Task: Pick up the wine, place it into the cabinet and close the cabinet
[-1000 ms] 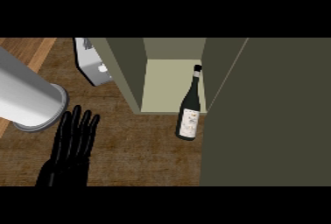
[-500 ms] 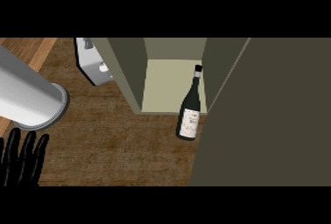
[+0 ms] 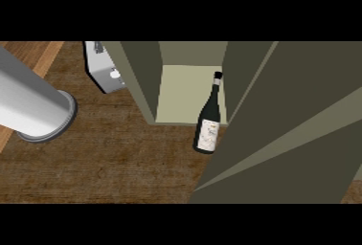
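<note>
The wine bottle [image 3: 206, 122] is dark with a pale label and lies on its side, its base on the wooden counter [image 3: 106, 162], at the front edge of the open cabinet [image 3: 185, 95]. Its neck reaches into the cabinet's pale inside, close to the right wall. The cabinet's olive door [image 3: 290, 124] stands open at the right and fills much of that side. Neither hand shows in the head view, and nothing touches the bottle.
A large pale grey cylinder [image 3: 32, 107] stands on the counter at the left. A small grey and white appliance [image 3: 106, 72] stands behind it, next to the cabinet's left wall [image 3: 141, 81].
The left hand, open on the counter at the lower left one second ago, slid down and left and has gone out of view. The bottle has not moved, but the cabinet door has.
</note>
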